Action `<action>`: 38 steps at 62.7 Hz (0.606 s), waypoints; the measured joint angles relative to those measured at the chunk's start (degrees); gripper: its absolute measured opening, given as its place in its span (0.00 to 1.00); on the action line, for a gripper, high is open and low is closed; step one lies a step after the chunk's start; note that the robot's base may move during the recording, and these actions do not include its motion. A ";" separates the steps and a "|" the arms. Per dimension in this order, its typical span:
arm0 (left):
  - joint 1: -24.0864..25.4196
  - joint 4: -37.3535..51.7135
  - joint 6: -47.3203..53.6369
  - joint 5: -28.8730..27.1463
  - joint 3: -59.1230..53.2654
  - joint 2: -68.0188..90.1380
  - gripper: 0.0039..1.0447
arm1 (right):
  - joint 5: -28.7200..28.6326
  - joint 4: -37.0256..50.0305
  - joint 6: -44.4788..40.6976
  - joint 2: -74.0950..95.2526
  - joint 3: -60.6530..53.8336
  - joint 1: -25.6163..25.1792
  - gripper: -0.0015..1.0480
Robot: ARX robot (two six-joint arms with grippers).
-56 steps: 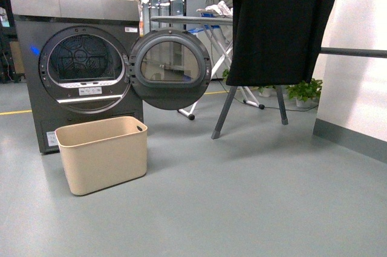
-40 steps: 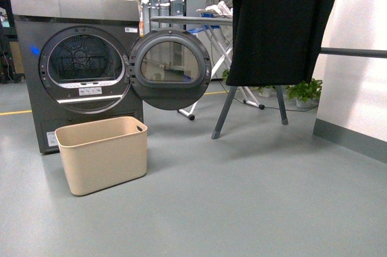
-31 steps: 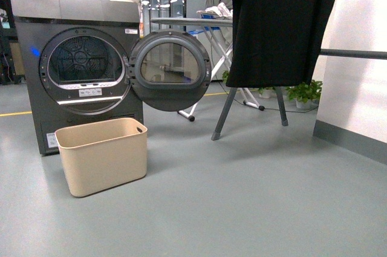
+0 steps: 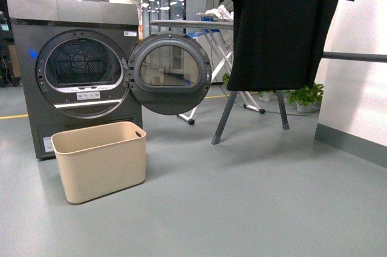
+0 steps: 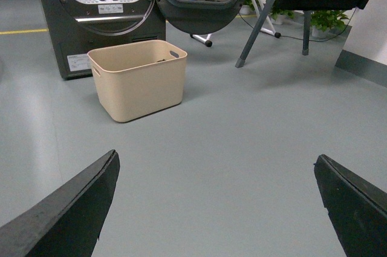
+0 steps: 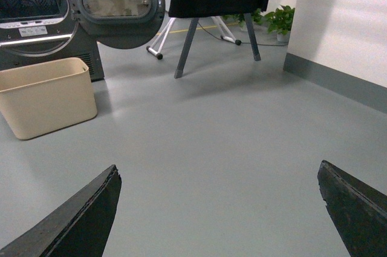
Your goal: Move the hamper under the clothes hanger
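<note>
Floor [image 4: 254, 208] smooth grey, hamper [image 4: 101, 163] before open dryer [image 4: 36, 124], wall [image 4: 363, 100] white

I have bare floor [image 4: 254, 202] clear through to the hamper [image 4: 100, 160]. The open dryer door [image 4: 169, 74] juts out just behind it. Under the clothes hanger [image 4: 222, 118], slanted legs and a hanging black shirt [image 4: 281, 27] crowd the gap.

Laundry test room, open dryer [image 4: 78, 69], ironing board [image 4: 181, 23], shirt [image 4: 278, 27] on clothes hanger [image 4: 224, 116]
</note>
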 joint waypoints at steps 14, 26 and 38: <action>0.00 0.00 0.00 0.02 0.00 -0.04 0.94 | 0.00 0.00 0.00 0.00 0.00 0.00 0.93; 0.00 0.00 0.00 0.02 0.00 0.00 0.94 | 0.00 -0.04 0.00 0.00 0.00 0.00 0.93; 0.00 0.00 -0.02 0.00 0.00 0.00 0.94 | -0.13 -0.07 -0.02 0.00 0.00 0.00 0.93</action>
